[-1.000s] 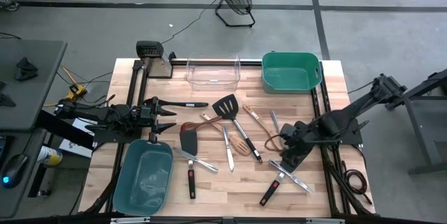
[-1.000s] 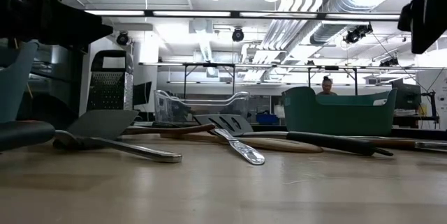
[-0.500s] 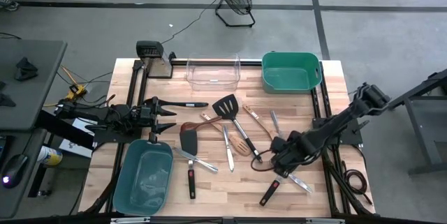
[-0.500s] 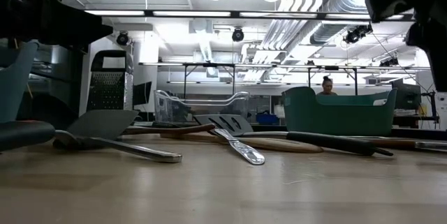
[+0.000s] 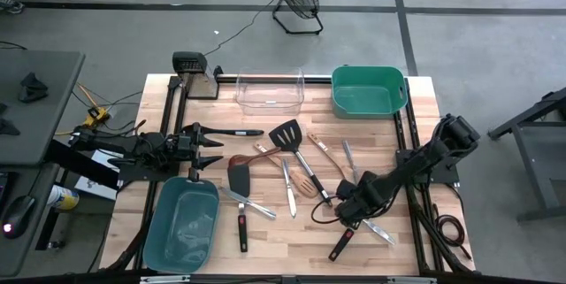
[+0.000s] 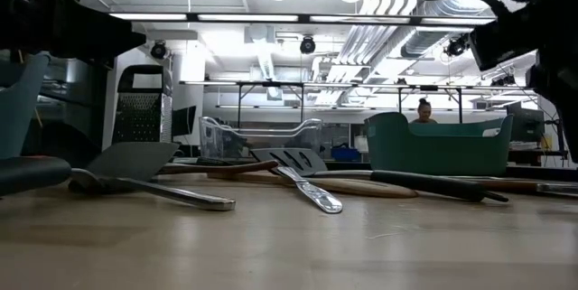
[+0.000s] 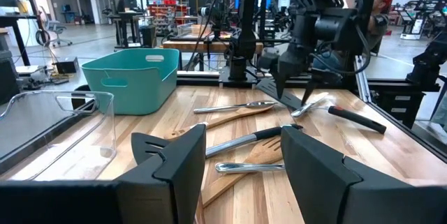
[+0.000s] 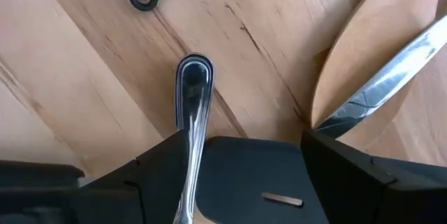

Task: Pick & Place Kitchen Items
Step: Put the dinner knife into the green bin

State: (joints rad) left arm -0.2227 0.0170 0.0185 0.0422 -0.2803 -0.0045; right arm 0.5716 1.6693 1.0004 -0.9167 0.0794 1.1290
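Note:
Long-handled kitchen items lie scattered on the wooden table (image 5: 283, 249): a black slotted turner (image 5: 287, 134), wooden spoons (image 5: 305, 182), silvery pieces (image 5: 287, 187), and red-trimmed black turners (image 5: 241, 231). My right gripper (image 5: 349, 209) points down, open, low over the right-hand cluster. In its wrist view the gripper (image 8: 248, 147) straddles a black turner blade (image 8: 244, 182), and a silvery handle (image 8: 192, 98) runs under one finger. That turner's handle (image 5: 340, 244) shows beside the gripper. I cannot see any touch. My left gripper (image 5: 208, 147) waits open and level at the table's left edge (image 7: 241, 158).
A teal tub (image 5: 181, 222) stands at the near left, a green tub (image 5: 367, 89) at the far right and a clear bin (image 5: 270, 89) at the far middle. A grater (image 6: 140, 114) stands at the far left. A wooden spoon (image 8: 377, 42) crossed by a silvery handle (image 8: 391, 70) lies beside my right gripper.
My right gripper has come down toward the utensils at the table's right. It has shifted a little toward the left and near edges and tipped to point more steeply down. Its fingers keep the same gap. No utensil has moved.

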